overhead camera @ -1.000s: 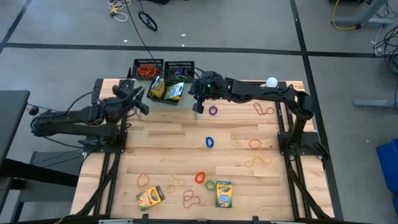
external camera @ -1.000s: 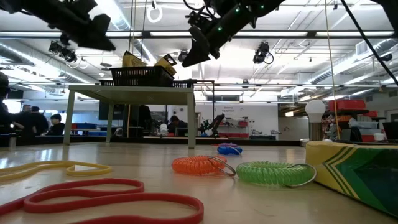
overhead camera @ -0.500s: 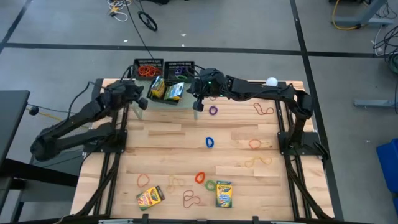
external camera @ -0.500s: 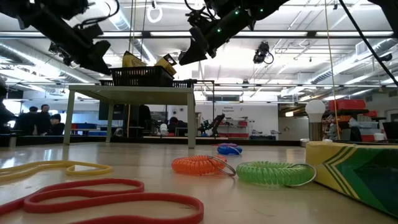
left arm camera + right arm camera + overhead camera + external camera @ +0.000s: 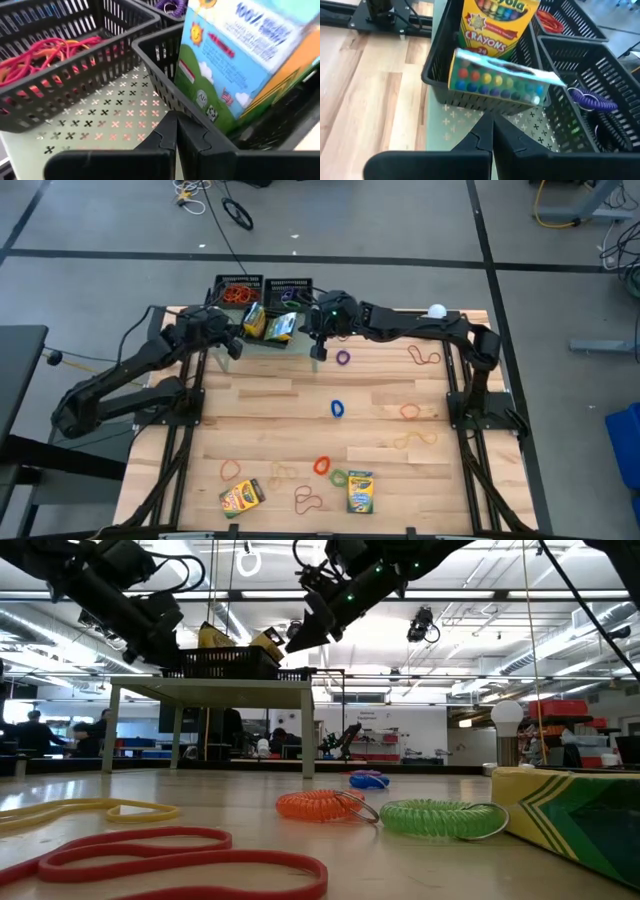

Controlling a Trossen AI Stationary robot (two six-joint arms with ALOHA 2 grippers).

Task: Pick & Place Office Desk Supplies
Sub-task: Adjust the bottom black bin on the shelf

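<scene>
Three black mesh trays stand on the pale green shelf (image 5: pixel 107 107) at the table's far edge. One tray (image 5: pixel 238 290) holds red and orange rubber bands (image 5: pixel 42 52). A second tray (image 5: pixel 485 92) holds two crayon boxes: one upright (image 5: pixel 495 22), one lying across its rim (image 5: pixel 497 77). The third tray (image 5: pixel 590 75) holds a purple coil (image 5: pixel 592 100). My left gripper (image 5: pixel 232 346) is shut and empty, close to the crayon tray's corner (image 5: pixel 150 47); I cannot tell whether it touches the corner. My right gripper (image 5: pixel 320 351) is shut and empty over the shelf's near edge.
Loose bands and coils lie over the table: purple (image 5: pixel 343 358), blue (image 5: pixel 337 408), orange (image 5: pixel 321 465), green (image 5: pixel 338 477). Two more crayon boxes (image 5: pixel 241 496) (image 5: pixel 359 491) lie near the front edge. A white ball (image 5: pixel 437 311) stands at the far right.
My left arm has sunk a little, its gripper staying by the trays. Its fingers have come together. My right gripper has stayed by the shelf.
</scene>
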